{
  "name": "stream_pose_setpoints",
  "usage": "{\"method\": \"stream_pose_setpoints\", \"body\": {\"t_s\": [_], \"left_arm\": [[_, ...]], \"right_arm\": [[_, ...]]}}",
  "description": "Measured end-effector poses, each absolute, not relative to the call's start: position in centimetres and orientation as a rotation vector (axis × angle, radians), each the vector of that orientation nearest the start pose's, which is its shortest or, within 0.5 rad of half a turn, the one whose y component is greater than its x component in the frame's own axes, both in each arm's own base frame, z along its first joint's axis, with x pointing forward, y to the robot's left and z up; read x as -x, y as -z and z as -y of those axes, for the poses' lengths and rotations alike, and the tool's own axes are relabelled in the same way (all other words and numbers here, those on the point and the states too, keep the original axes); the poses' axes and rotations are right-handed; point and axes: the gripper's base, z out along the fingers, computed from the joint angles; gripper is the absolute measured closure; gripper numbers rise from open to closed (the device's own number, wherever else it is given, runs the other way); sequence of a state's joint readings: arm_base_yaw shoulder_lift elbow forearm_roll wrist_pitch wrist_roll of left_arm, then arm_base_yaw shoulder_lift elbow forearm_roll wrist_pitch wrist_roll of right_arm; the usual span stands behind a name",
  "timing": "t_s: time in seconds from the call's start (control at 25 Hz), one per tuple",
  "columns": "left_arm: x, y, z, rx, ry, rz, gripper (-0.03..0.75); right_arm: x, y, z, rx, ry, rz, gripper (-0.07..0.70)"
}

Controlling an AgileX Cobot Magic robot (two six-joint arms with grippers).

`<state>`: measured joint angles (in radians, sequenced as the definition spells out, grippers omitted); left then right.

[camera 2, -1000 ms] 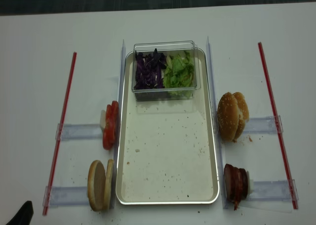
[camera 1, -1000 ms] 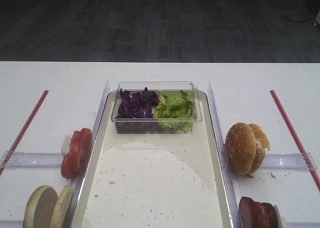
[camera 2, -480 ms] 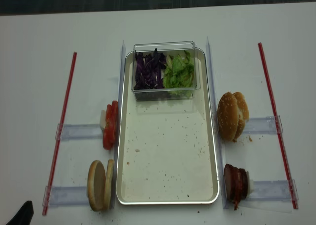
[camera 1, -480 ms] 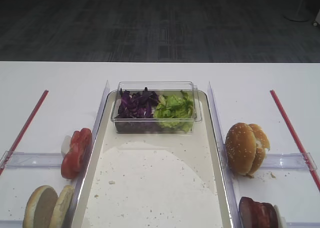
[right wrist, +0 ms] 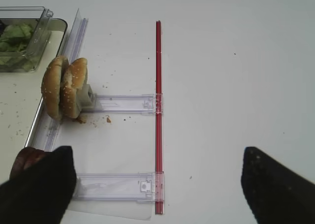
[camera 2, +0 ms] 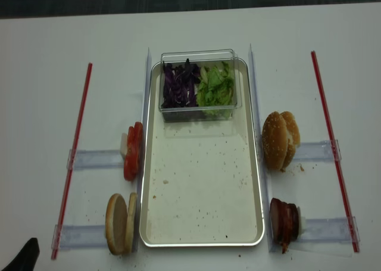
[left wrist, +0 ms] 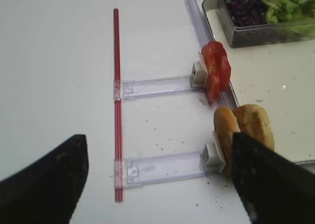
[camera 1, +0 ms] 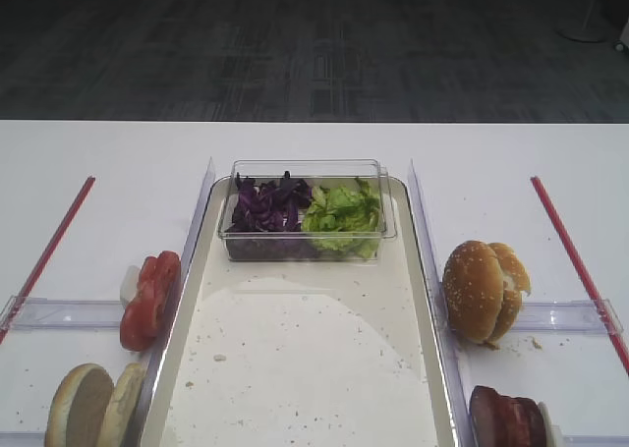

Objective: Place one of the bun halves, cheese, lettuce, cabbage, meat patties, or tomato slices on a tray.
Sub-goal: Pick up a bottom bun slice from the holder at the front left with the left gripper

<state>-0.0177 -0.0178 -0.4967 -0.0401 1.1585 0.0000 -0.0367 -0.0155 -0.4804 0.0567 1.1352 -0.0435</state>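
Left wrist view shows the left gripper (left wrist: 157, 179) with its two dark fingers (left wrist: 44, 182) spread wide and holding nothing, hovering over the white table just short of the plain tan-crusted bun halves (left wrist: 246, 130).

Those halves stand on edge against a clear plastic rail holder (left wrist: 167, 165), just left of the large silver-cream metal tray (camera 2: 202, 235), near its front corner. Standing upright likely gives spread jaws two flat faces to close on.

Right wrist view shows the right gripper (right wrist: 157, 179) likewise parted and empty, right of the tray, with the dark reddish-brown meat patties (camera 2: 284, 221) on edge near the tray's front right corner.

Further back, the bright red tomato slices (camera 2: 133, 150) stand in a row touching the tray's left rim, and the taller sesame-seeded bun halves (camera 2: 278, 139) sit just off its right rim.

At the tray's far end a clear plastic tub (camera 2: 199, 83) holds dark purple shredded cabbage (camera 2: 180, 84) on the left and crinkled light green lettuce (camera 2: 216, 86) on the right.

In front of the tub the tray floor carries only crumbs, so there is ample room for setting something down; the raised rim is the one edge to clear. Red strips (camera 2: 74, 153) bound the work area well outside the tray.
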Motion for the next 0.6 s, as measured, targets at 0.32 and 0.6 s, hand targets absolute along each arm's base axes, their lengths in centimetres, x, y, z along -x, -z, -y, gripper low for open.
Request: {"method": "stream_pose_setpoints", "body": {"t_s": [0.32,0.6], "left_arm": [[-0.9,-27.0,0.6,-0.022,0.091,-2.264,0.171],[-5.6,-27.8,0.8,-0.011,0.114,-2.523,0.171]], "right_arm": [[0.8,-26.6,-0.5,0.012,-0.021,-2.122,-0.060],[0.8,-26.6,-0.5,0.012,-0.021,-2.122,-0.060]]}}
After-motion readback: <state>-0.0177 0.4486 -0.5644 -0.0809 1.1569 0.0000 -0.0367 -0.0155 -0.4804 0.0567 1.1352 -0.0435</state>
